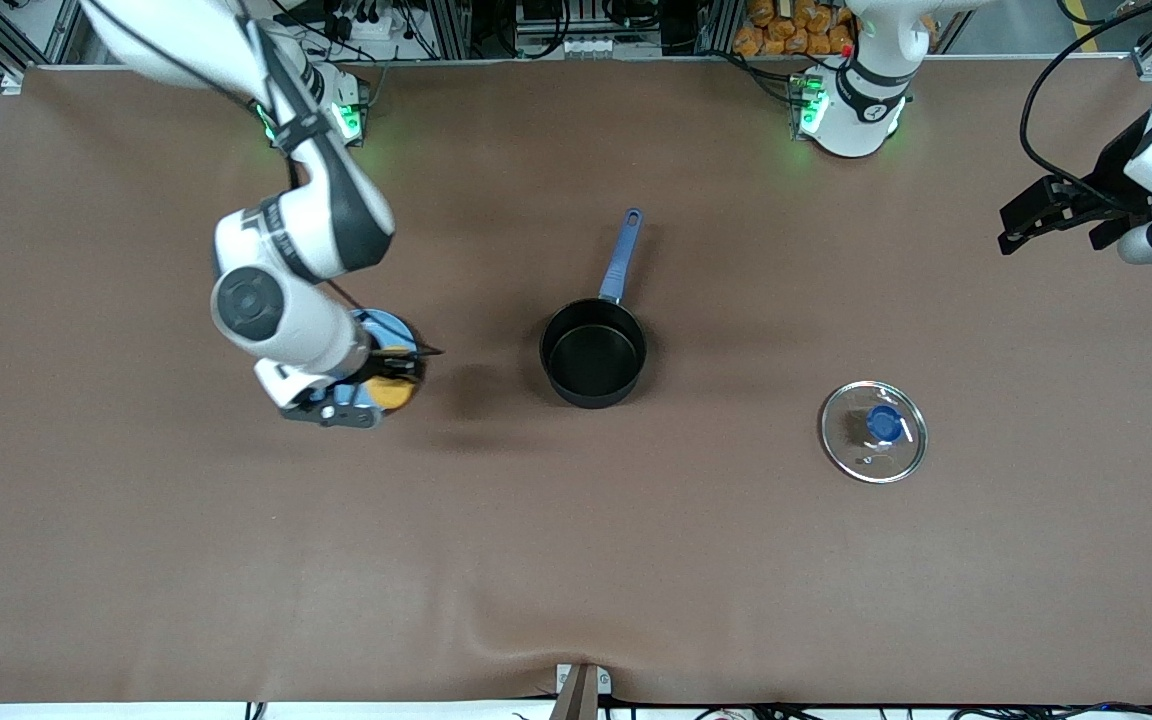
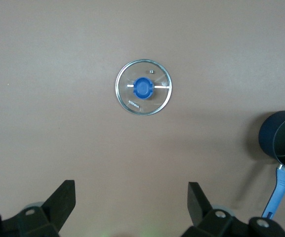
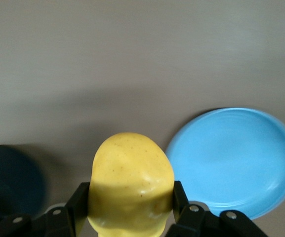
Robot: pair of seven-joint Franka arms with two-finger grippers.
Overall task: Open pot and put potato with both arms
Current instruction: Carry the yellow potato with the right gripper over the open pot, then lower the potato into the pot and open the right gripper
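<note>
The right gripper (image 1: pixel 398 368) clamps the potato (image 3: pixel 131 185) between its fingers (image 3: pixel 78 202), up in the air above the blue plate (image 3: pixel 236 160) at the right arm's end of the table (image 1: pixel 576 560). The pot (image 1: pixel 593 352) stands uncovered mid-table. Its lid (image 1: pixel 873 431) lies flat, knob up, toward the left arm's end. The left gripper (image 2: pixel 131 201) waits there in the air, fingers spread wide and holding nothing.
</note>
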